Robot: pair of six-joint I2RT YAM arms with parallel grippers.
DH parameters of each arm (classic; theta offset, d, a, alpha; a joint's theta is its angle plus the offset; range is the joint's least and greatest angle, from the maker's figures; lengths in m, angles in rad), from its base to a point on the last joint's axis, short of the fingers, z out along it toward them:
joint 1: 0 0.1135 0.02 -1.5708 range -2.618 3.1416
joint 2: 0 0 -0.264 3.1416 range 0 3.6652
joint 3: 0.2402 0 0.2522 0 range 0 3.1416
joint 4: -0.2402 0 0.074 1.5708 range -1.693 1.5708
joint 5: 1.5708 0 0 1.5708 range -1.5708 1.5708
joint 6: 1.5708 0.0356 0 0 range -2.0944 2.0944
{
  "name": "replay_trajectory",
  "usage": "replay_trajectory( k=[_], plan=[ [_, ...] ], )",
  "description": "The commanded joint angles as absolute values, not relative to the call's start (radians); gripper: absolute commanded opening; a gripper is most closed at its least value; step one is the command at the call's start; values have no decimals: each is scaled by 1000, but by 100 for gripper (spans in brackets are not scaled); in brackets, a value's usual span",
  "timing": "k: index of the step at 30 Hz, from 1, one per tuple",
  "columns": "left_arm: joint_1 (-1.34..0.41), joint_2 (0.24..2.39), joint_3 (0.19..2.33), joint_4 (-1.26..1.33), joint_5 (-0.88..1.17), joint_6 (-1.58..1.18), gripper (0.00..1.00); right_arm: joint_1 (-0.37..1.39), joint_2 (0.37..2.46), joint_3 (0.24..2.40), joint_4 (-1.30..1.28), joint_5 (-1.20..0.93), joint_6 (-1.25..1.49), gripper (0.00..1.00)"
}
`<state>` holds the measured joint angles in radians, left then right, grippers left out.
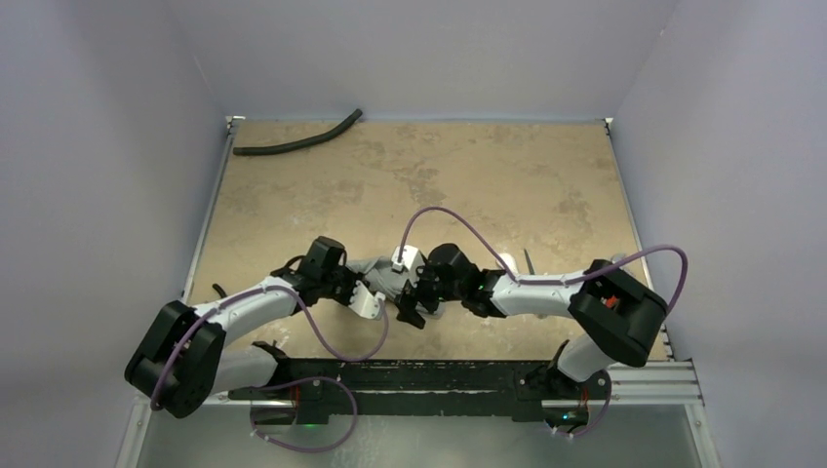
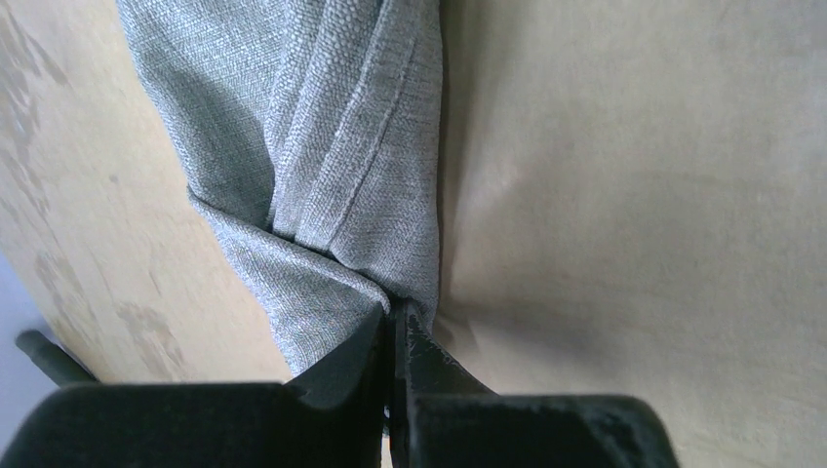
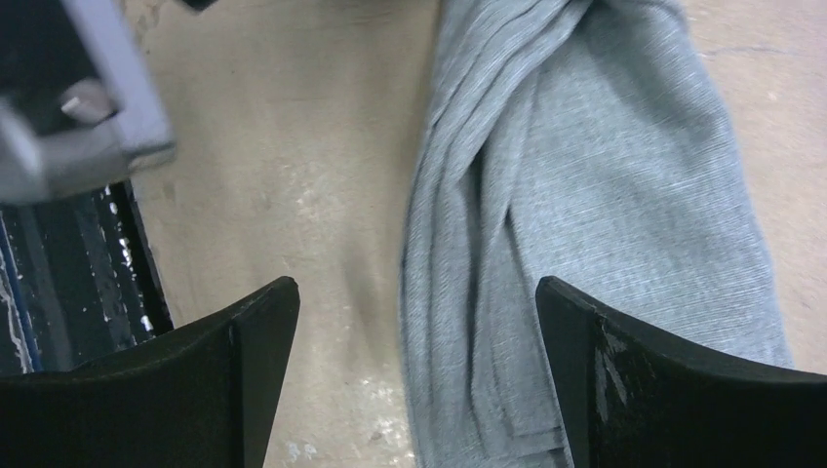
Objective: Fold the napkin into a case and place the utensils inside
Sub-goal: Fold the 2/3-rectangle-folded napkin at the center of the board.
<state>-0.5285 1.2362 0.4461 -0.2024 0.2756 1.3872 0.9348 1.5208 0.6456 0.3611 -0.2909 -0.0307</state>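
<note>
The left gripper (image 2: 395,317) pinches a fold of the napkin (image 2: 322,146), bunched near-centre on the table (image 2: 634,195), while the right gripper (image 3: 414,290) hovers wide open above. The soft, limp cloth likely grips best at its hemmed edges.

A flat tan table top with darker blotchy marks (image 1: 507,175) fills the middle of the room. A thin silver metal strip (image 1: 208,214) runs down its left side. Plain pale purple-grey walls stand close around it: a back wall (image 1: 419,49), a left wall (image 1: 88,166) and a right wall (image 1: 741,146). A long black bendy hose (image 1: 297,143) lies at the table's far left corner. A black bar (image 1: 429,375) runs along the near edge. The light is soft and even.
</note>
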Motion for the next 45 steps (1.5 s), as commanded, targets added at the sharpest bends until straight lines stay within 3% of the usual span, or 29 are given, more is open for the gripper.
replay_trajectory(
  k=[1,19,22,26,28,35,45],
  plan=[
    [-457,1231,375,-468,203,1359,0,976,1535,695,394,-201,-129,93],
    [-345,1027,270,-569,183,1422,0,1063,1702,810,331,-60,-292,84],
    [-344,1026,267,-558,183,1424,0,1062,1725,826,322,-55,-318,68],
    [-341,1017,264,-549,190,1424,0,1062,1759,854,290,-60,-331,26],
    [-341,1017,264,-542,191,1423,0,1063,1764,862,279,-64,-329,13],
    [-340,1021,276,-537,202,1438,0,1062,1669,806,328,-140,-310,10],
    [-341,1004,444,-678,309,1433,6,1061,1739,917,122,-343,-291,0]
  ],
)
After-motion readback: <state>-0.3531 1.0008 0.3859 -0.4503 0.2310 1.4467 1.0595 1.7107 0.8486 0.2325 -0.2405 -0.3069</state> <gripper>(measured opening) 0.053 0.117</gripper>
